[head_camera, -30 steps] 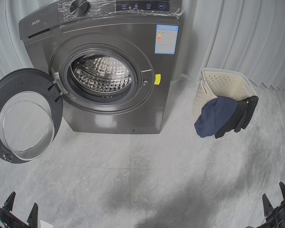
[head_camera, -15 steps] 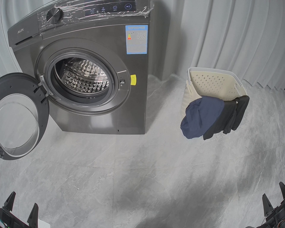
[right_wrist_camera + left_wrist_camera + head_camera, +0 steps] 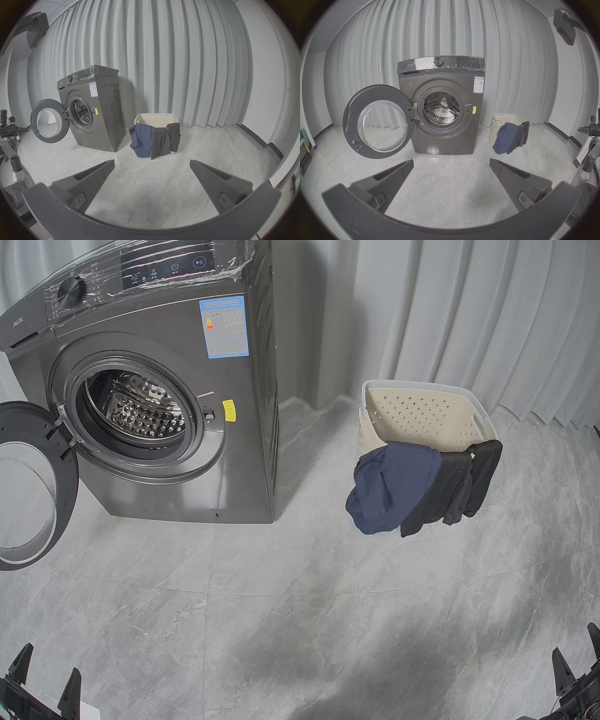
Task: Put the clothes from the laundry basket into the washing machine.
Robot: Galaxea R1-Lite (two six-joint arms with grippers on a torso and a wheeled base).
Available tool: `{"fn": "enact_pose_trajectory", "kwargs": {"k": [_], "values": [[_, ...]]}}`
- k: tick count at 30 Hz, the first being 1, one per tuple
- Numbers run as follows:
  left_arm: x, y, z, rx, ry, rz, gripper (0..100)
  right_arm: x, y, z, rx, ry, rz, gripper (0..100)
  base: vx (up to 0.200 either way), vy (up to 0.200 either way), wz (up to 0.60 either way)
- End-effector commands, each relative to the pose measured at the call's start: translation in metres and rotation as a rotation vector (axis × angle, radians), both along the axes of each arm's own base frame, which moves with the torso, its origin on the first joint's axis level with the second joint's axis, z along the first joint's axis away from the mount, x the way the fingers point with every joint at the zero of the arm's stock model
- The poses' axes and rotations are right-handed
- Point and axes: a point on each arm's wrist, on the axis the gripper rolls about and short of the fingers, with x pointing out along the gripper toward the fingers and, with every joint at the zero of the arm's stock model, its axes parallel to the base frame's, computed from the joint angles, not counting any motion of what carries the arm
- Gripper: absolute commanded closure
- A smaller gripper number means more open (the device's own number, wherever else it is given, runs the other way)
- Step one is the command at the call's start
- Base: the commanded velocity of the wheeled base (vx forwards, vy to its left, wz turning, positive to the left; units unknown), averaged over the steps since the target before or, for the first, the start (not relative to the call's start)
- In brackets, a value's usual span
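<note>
Clothes [image 3: 400,484] drape the far-right basket [image 3: 425,415]; my left claw [image 3: 49,660] and right claw [image 3: 575,641] gape empty, so approaching seems next.

The floor [image 3: 325,615] is laid with large pale grey marbled tiles with thin joints, and it has a soft sheen. Pale grey curtains [image 3: 487,315] hang in deep vertical folds down to the floor along the back of the room. A plain white wall [image 3: 265,93] meets the curtains at a corner, with a dark skirting board [image 3: 260,138] along its foot; the light is even and diffuse.
</note>
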Motion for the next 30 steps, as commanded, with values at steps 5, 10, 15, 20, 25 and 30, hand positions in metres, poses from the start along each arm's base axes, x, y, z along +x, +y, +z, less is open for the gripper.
{"fn": "enact_pose_trajectory", "kwargs": {"k": [5,10,15,20,25,30], "values": [[0.0003,0.0000,-0.0048,-0.005,0.005,-0.002,0,0.0003,0.0000,-0.0051,-0.001,0.004,0.001,0,0.000,0.000,0.00],[0.0003,0.0001,-0.0048,-0.017,0.005,0.002,0,0.0003,0.0000,-0.0051,-0.001,0.004,0.001,0,0.160,0.000,0.00],[0.0003,0.0001,-0.0046,-0.025,0.003,0.002,0,0.0003,0.0000,-0.0051,-0.001,0.004,0.001,0,0.200,0.000,0.00],[0.0003,0.0000,-0.0046,-0.025,0.003,-0.001,0,0.0003,0.0000,-0.0051,-0.001,0.004,0.001,0,0.120,0.000,0.00],[0.0003,0.0000,-0.0048,-0.027,0.005,-0.001,0,0.0003,0.0000,-0.0051,-0.001,0.004,0.001,0,0.000,-0.040,0.00],[0.0003,0.0001,-0.0046,-0.027,0.003,0.001,0,0.0003,0.0000,-0.0051,-0.001,0.004,0.001,0,0.000,-0.200,0.00]]}}
